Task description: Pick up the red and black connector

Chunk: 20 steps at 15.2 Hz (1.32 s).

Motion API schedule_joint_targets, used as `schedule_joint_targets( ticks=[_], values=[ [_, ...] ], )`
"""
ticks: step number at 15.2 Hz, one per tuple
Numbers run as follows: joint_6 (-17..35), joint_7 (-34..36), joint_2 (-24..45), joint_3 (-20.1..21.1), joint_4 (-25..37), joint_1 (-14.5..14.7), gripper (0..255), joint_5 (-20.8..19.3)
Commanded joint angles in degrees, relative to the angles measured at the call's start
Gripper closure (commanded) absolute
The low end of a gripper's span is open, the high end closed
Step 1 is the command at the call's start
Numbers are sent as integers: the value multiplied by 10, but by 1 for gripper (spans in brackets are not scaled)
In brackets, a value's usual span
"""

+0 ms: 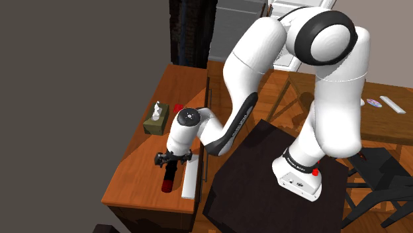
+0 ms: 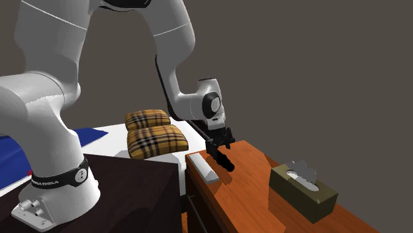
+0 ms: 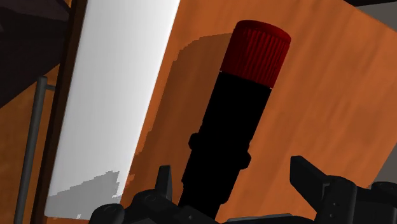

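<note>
The connector (image 3: 232, 121) has a black body and a ribbed red cap (image 3: 254, 51). It lies on the wooden table (image 1: 139, 169) with its red end (image 1: 167, 186) pointing toward the table's near edge in the shoulder view. My gripper (image 3: 233, 170) is low over the black end, open. One finger (image 3: 164, 181) stands on each side of the body, with gaps showing between the fingers and the body. In the second exterior view, the gripper (image 2: 220, 149) hangs just above the dark connector (image 2: 226, 162).
A flat white slab (image 1: 191, 177) lies along the table edge right beside the connector. An olive tissue box (image 1: 157, 121) sits farther along the table. Plaid cushions (image 2: 155, 136) lie behind the table. The dark stand (image 1: 265, 179) borders the table.
</note>
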Motion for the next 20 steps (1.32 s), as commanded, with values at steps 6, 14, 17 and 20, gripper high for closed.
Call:
schedule_joint_targets(
  ticks=[6, 14, 17, 20],
  values=[
    [34, 51, 51, -54, 25, 46, 0, -49],
    [34, 53, 52, -55, 25, 47, 255, -51],
    [34, 51, 51, -54, 25, 46, 255, -49],
    [18, 29, 27, -29, 13, 25, 255, -28]
  ],
)
